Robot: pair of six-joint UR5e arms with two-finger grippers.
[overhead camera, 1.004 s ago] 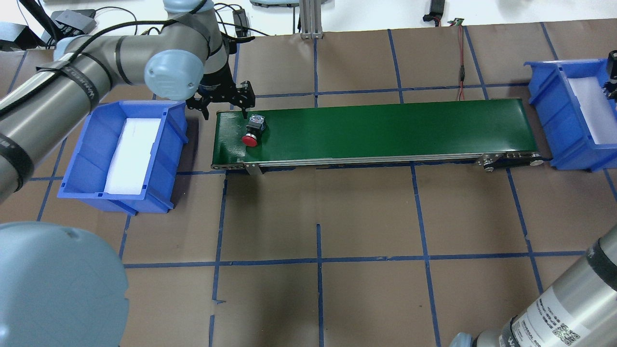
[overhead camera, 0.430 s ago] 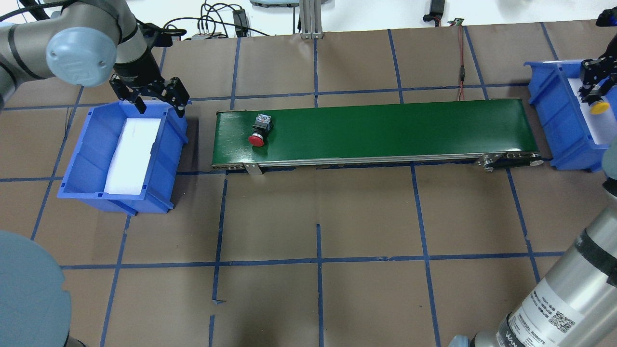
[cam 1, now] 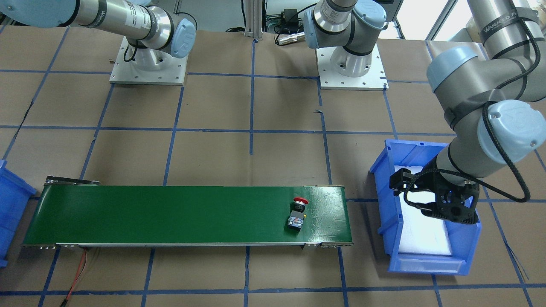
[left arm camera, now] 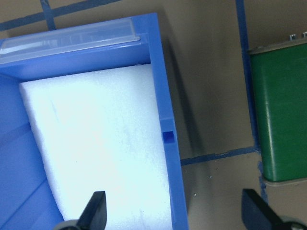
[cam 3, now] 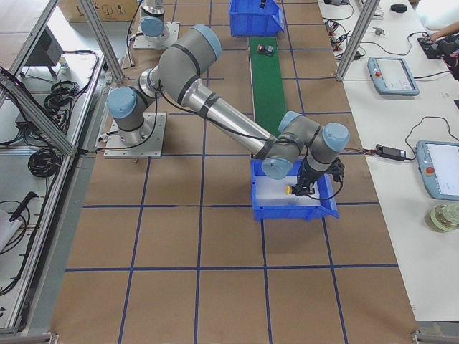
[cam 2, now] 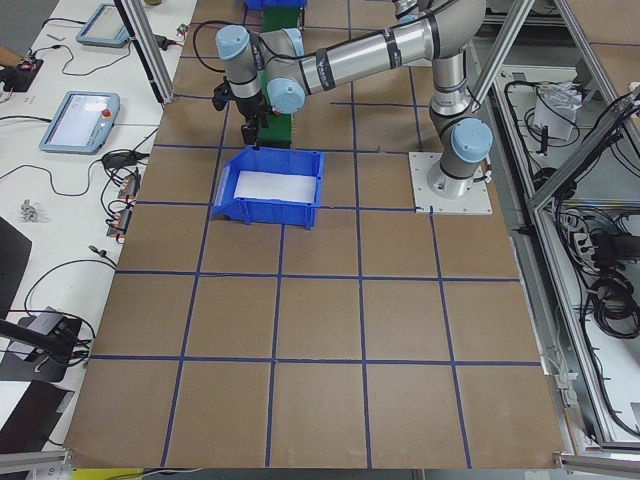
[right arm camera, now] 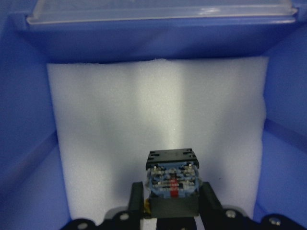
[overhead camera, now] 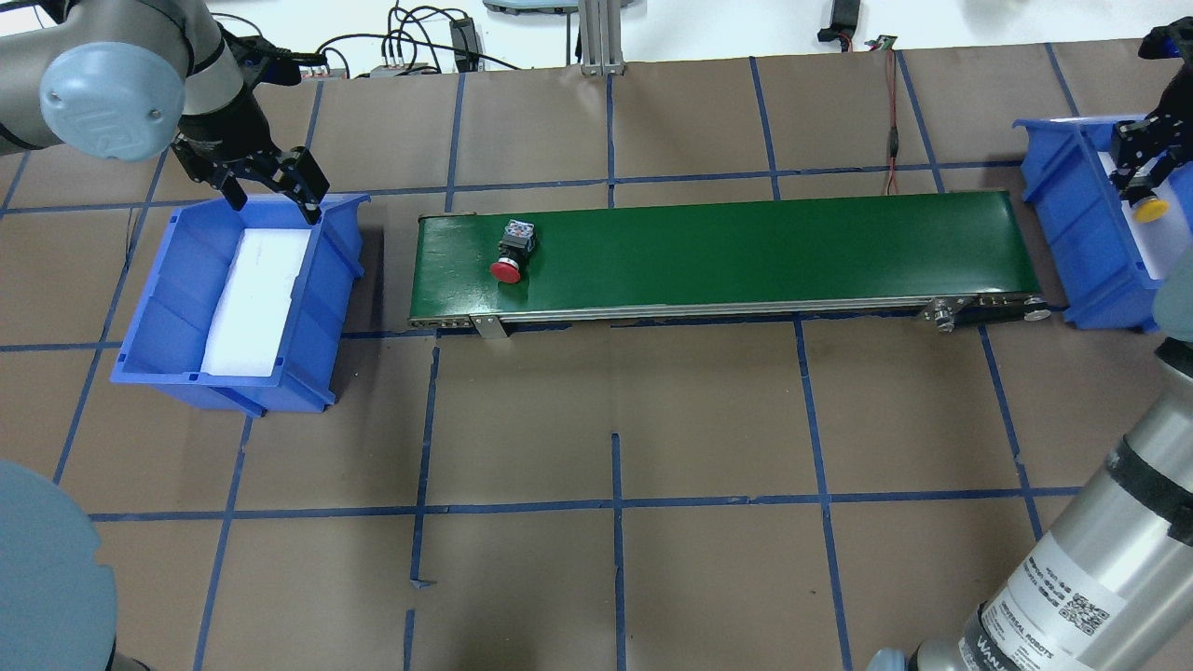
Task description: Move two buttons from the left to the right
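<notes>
Fingers (left arm camera: 96,211) on my left gripper (overhead camera: 271,207) stand wide apart, empty, blue bin (left arm camera: 163,96) beneath; my right gripper (right arm camera: 171,203) clamps the yellow button (overhead camera: 1153,209) between its fingers.

A red button (overhead camera: 511,253), yellow button (overhead camera: 1153,210), green belt (overhead camera: 746,247), blue bins (overhead camera: 154,298), white foam (overhead camera: 256,298).

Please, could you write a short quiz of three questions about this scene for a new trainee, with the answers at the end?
1. True or false: the red button lies inside the left blue bin.
2. What does the right gripper hold? A) a yellow button B) a bolt C) nothing
3. Fill the gap: the jaws of the left gripper, above the left blue bin, are ____ (open or shut).

Key
1. False: it lies on the green conveyor belt.
2. A
3. open
</notes>
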